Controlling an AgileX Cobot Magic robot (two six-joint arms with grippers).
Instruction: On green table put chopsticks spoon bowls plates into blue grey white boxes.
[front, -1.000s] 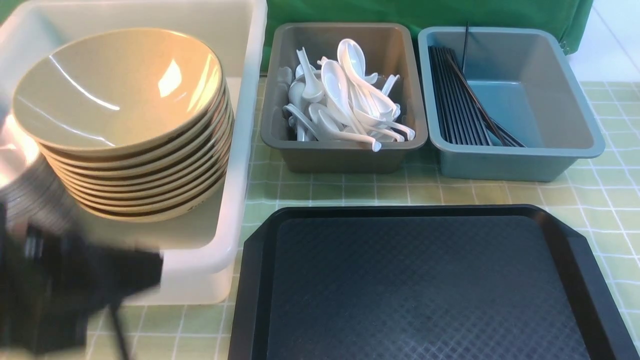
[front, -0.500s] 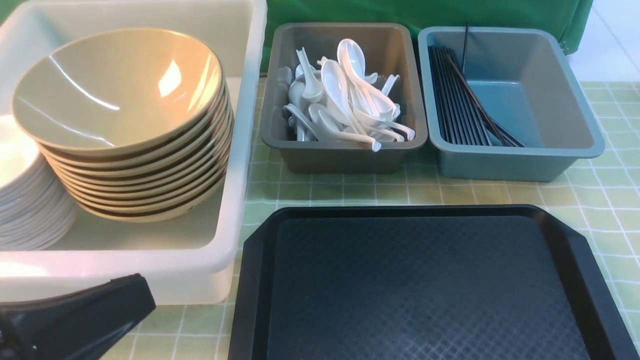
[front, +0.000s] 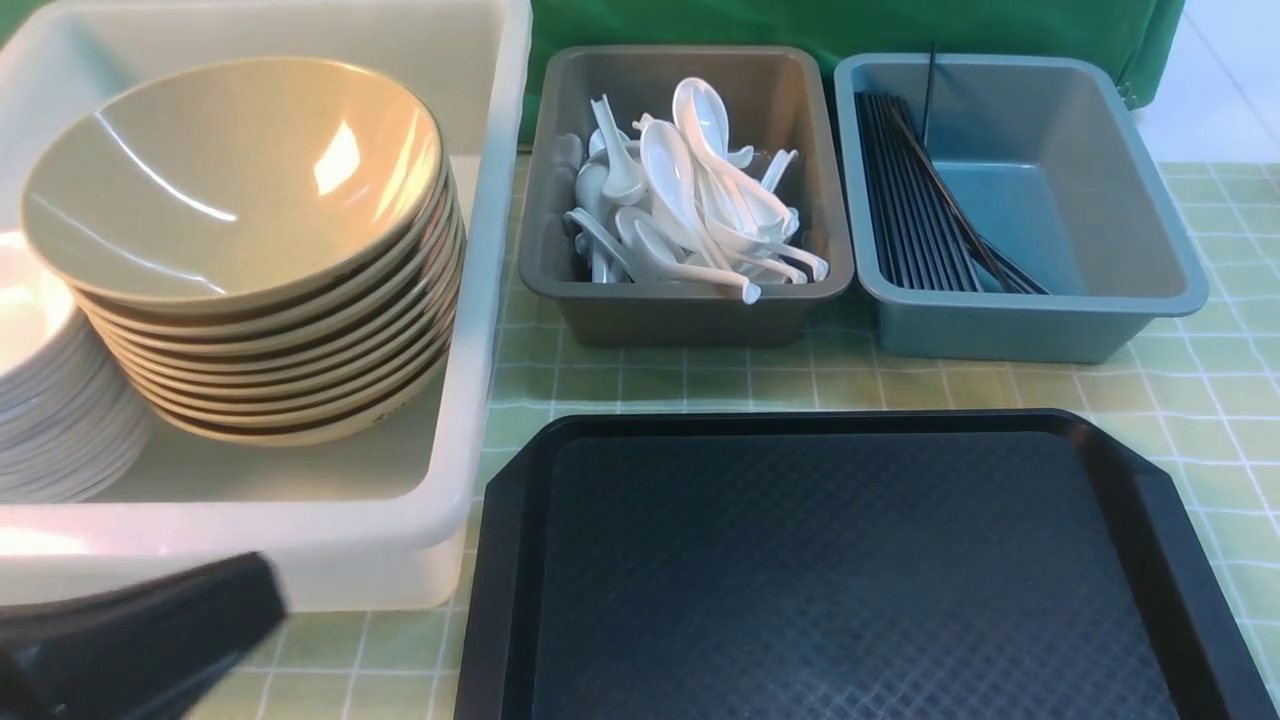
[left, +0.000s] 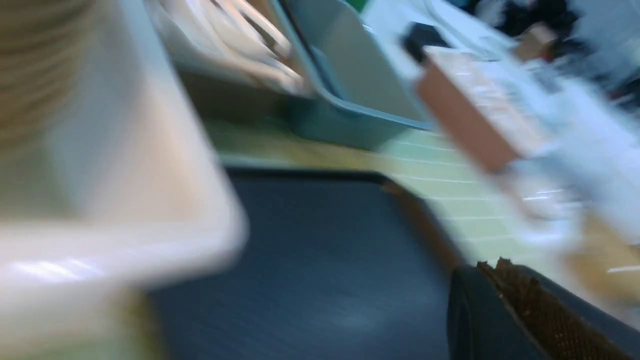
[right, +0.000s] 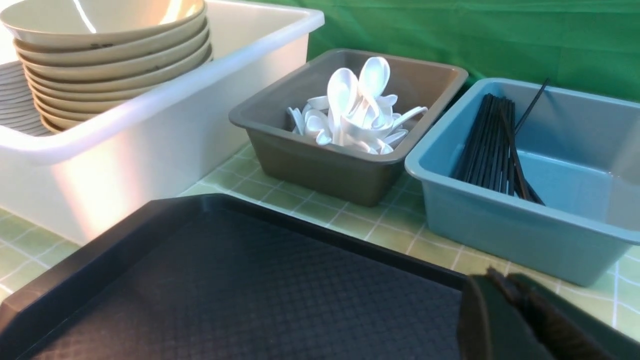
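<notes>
The white box (front: 470, 300) at the left holds a stack of tan bowls (front: 240, 200) and a stack of white plates (front: 40, 400). In the middle, the grey box (front: 690, 310) is filled with white spoons (front: 690, 200). Black chopsticks (front: 920, 210) lie along the left side of the blue box (front: 1040, 320) at the right. My left gripper (front: 255, 590) is shut and holds nothing, low in front of the white box. My right gripper (right: 492, 274) does not show in the front view. In its wrist view it is shut and holds nothing, over the black tray's (right: 225, 290) far right corner.
The black tray (front: 850, 570) lies on the green checked table (front: 1220, 400) in front of the grey and blue boxes. A green cloth (front: 800, 25) hangs behind the boxes. The left wrist view is blurred by motion.
My left arm has drawn back from over the white box towards the near left corner, which uncovered the plates. Only its shut tip still shows. The boxes and tray have not moved.
</notes>
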